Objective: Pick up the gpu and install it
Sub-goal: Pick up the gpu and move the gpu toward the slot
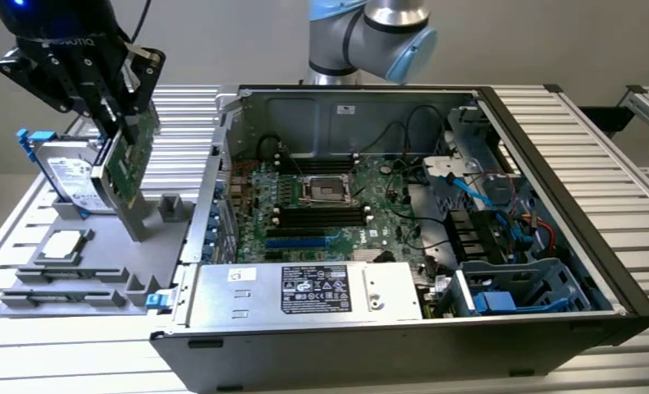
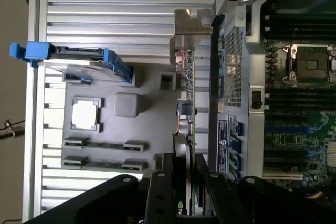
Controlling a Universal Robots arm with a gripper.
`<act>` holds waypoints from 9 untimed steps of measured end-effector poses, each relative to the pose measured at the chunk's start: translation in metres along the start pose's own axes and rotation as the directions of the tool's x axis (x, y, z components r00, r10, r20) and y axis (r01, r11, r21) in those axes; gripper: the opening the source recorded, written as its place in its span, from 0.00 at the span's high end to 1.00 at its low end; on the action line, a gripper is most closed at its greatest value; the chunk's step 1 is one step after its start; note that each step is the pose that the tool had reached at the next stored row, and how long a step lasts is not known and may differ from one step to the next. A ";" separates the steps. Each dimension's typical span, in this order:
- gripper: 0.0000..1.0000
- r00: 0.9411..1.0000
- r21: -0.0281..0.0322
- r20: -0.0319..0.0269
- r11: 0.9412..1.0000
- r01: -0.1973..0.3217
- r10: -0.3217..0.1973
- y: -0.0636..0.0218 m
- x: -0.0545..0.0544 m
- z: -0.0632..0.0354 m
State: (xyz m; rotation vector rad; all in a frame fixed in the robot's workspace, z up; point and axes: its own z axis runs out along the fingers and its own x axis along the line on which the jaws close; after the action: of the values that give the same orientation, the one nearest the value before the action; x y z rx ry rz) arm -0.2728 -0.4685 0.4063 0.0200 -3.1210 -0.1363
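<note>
The gpu [image 1: 127, 162] stands on edge at the exterior view's left, green board face showing, over the grey holder tray [image 1: 105, 263]. My gripper [image 1: 118, 123] comes down from above and is shut on the card's upper edge. In the wrist view the gpu [image 2: 185, 103] appears edge-on as a thin strip, with its silver end bracket [image 2: 191, 24] at the far end and my black fingers [image 2: 160, 192] clamped on either side. Whether its lower edge still rests in the grey slot post [image 1: 136, 217] is unclear.
The open computer case [image 1: 543, 189] lies to the exterior view's right, with the large green motherboard [image 1: 324, 205] inside. The tray also holds a silver hard drive with blue rails [image 1: 67, 176], a processor chip [image 1: 64, 245] and memory sticks [image 1: 61, 275]. The table is made of slatted aluminium.
</note>
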 end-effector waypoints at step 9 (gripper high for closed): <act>0.73 1.000 0.000 -0.009 1.000 0.014 -0.014 0.0003 -0.033 -0.0091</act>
State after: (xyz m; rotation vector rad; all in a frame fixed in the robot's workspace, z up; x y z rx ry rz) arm -0.2394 -0.4685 0.4148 0.0430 -3.1123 -0.1358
